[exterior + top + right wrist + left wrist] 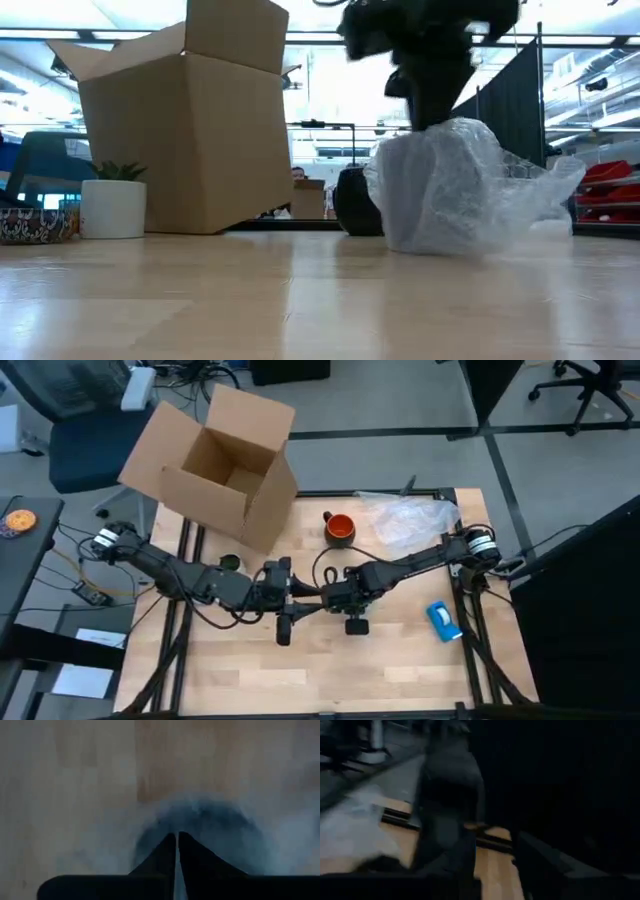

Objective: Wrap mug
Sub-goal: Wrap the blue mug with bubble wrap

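Observation:
The mug, orange inside with a dark handle, stands upright on the far middle of the table. In the low view the mug shows dark, half behind a crumpled sheet of clear bubble wrap. The wrap lies just right of the mug. Both arms meet over the table's middle, nearer than the mug. My right gripper points down at a dark round thing in clear wrap, its fingers shut; in the high view it hangs right of my left gripper. The left wrist view is dark and blurred.
An open cardboard box stands tilted at the table's far left corner. A blue tape dispenser lies near the right edge. A small dark round thing sits by the box. The near half of the table shows bare wood.

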Robot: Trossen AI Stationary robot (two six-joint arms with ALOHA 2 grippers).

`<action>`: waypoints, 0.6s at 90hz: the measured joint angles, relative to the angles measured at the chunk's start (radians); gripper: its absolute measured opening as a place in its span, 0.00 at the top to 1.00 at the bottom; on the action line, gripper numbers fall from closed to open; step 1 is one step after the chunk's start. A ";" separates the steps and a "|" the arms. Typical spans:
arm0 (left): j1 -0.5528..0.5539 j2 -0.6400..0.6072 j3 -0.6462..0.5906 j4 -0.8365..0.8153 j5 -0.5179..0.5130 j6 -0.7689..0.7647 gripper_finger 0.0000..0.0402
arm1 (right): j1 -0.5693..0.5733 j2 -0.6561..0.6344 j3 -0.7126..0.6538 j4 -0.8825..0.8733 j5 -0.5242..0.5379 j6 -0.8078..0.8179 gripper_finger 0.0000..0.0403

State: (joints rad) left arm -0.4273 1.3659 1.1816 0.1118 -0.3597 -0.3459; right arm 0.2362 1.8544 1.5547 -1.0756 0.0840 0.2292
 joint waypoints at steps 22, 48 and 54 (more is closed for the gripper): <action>-0.046 -0.028 0.000 -0.074 0.048 -0.009 0.68 | 0.059 -0.111 0.000 -0.081 0.035 0.085 1.00; -0.249 -0.116 0.000 -0.237 -0.467 0.110 0.68 | 0.077 -0.069 0.000 -0.027 0.033 0.070 1.00; -0.280 -0.118 0.000 -0.251 -0.584 0.144 0.68 | 0.067 -0.044 0.000 -0.011 0.029 0.041 1.00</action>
State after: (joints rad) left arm -0.7078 1.2479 1.1812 -0.1393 -0.9440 -0.2015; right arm 0.3035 1.8105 1.5547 -1.0863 0.1134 0.2707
